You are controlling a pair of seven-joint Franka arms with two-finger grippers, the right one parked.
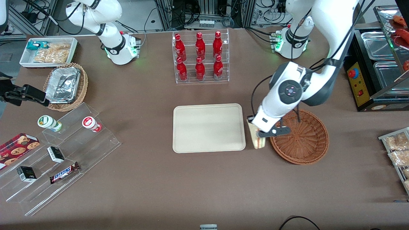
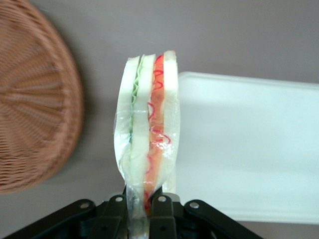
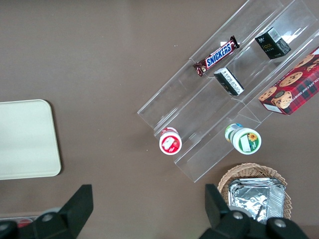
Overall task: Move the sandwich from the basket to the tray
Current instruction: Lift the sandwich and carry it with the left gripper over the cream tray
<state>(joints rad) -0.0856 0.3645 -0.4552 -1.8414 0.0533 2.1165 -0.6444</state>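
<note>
From the front, the end effector (image 1: 259, 133) hangs over the strip of table (image 1: 204, 185) between the tray (image 1: 207, 127) and the basket (image 1: 303, 140), clamped on the sandwich (image 1: 257, 140), which sits just beside the tray's edge. In the left wrist view, the 2 fingers (image 2: 162, 211) pinch the wrapped sandwich (image 2: 147, 134) by its lower end, with the basket (image 2: 35, 99) and tray (image 2: 249, 149) flanking it.
</note>
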